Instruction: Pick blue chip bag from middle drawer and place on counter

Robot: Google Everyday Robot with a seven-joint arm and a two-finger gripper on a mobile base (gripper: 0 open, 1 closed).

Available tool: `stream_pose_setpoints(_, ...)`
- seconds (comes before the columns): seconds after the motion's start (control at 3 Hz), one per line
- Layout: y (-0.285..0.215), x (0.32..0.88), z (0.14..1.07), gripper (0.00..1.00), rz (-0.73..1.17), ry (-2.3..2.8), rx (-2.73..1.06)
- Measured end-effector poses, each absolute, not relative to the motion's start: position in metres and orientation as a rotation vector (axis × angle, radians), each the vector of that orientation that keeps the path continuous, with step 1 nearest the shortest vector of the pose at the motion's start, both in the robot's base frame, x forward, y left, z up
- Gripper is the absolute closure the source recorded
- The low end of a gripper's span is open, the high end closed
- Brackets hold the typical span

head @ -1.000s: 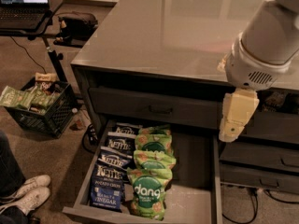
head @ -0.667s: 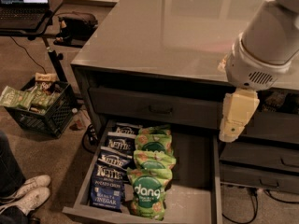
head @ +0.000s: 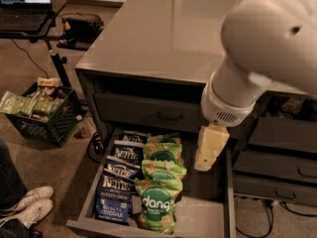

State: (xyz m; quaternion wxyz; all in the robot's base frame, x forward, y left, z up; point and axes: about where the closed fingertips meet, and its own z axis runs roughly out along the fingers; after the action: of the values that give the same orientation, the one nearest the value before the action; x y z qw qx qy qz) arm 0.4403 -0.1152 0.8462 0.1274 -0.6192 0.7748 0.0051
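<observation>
Camera view: the gripper (head: pixel 210 150) hangs from the arm over the open drawer (head: pixel 204 213), just right of the bags; I cannot tell whether it is released or clenched. Blue bags (head: pixel 113 202) lie in a row along the drawer's left side, with green bags (head: pixel 157 207) touching them. The bench (head: pixel 163 33) stands above.

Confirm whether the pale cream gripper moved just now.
Yes: the pale cream gripper moved down and inward, from the right wall of the dark-grey middle drawer to over its floor.
</observation>
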Motion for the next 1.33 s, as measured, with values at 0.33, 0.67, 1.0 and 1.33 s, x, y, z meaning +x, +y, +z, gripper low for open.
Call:
stream_pose_setpoints(0.33, -0.090, 0.447, 0.800, 0.00, 0.097, 2.328, -1.789)
stream_pose_setpoints(0.67, -0.090, 0.447, 0.796, 0.00, 0.108, 2.345, -1.776)
stream_pose_setpoints(1.0, -0.080, 0.442, 0.789, 0.00, 0.138, 2.304, -1.779)
stream_pose_setpoints(1.33, -0.048, 0.442, 0.758, 0.00, 0.166, 2.275, -1.768)
